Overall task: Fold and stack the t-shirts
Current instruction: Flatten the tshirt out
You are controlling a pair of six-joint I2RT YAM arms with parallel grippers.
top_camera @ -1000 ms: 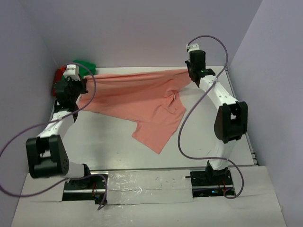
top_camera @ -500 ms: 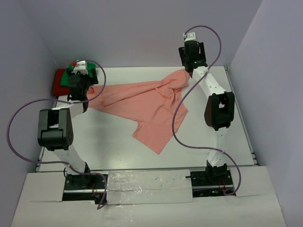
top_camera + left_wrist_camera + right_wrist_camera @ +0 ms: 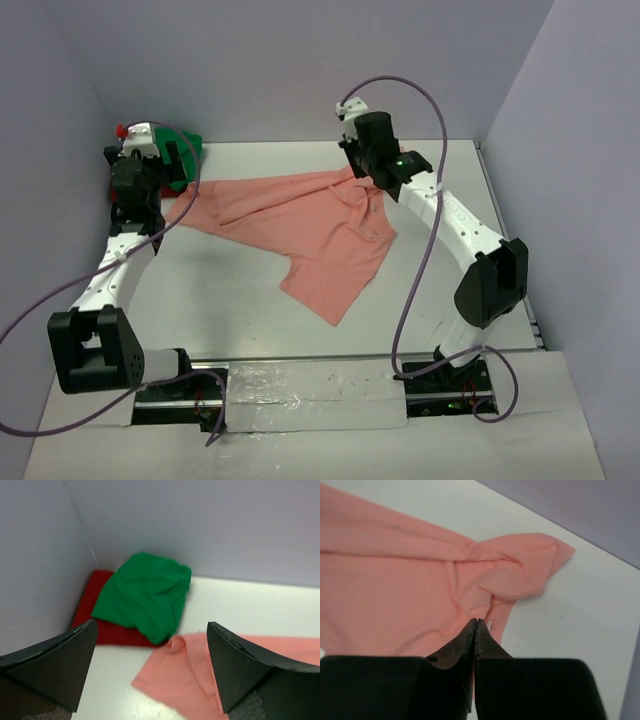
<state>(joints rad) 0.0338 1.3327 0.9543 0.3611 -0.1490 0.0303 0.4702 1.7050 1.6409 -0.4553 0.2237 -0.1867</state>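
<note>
On the table (image 3: 440,300), three t-shirts — salmon-pink (image 3: 300,225), green (image 3: 145,595), red (image 3: 107,627) — left tool (image 3: 151,625) wide, right tool (image 3: 475,622) closed.

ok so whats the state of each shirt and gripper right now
salmon-pink t-shirt: unfolded, spread on the table, bunched at its far right corner
green t-shirt: loosely bundled, lying on the red t-shirt
red t-shirt: flat, partly covered, far left corner
left gripper: open, empty
right gripper: shut, tips over the salmon-pink t-shirt; can't tell if cloth is pinched
</note>
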